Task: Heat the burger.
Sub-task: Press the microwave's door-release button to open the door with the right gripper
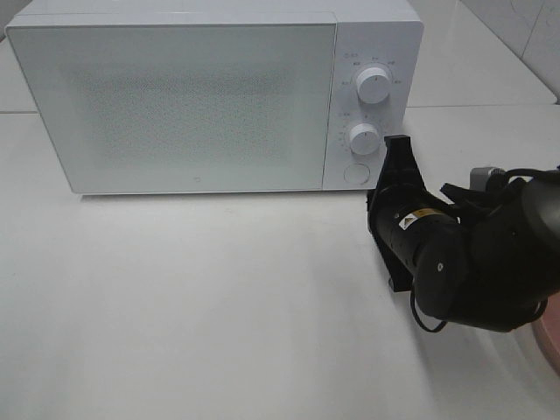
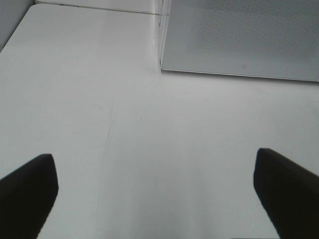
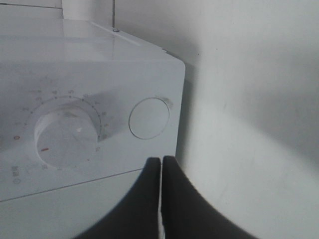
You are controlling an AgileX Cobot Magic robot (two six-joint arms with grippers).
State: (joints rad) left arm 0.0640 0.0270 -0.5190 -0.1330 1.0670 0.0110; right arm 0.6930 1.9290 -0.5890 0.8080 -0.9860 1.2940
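On the far side of the white tabletop stands a white microwave, its wide frosted door shut flat against the front. Right of the door is the control panel, with an upper dial, a lower dial under it and a round button at the panel's near right corner. My right pincer points at that corner, its two black fingers pressed together with nothing between them. The tips sit just beside the round button and near the lower dial. Whether they touch the panel I cannot tell. My right arm fills the near right of the scene, and behind it a pink plate shows only a sliver of its rim at the edge of the high view. My left pincer hangs over bare tabletop on the left, fingers spread wide apart and empty, facing the near left corner of the microwave's door. Where the burger is I cannot tell, since no view shows it and the door's frosted panel hides the inside
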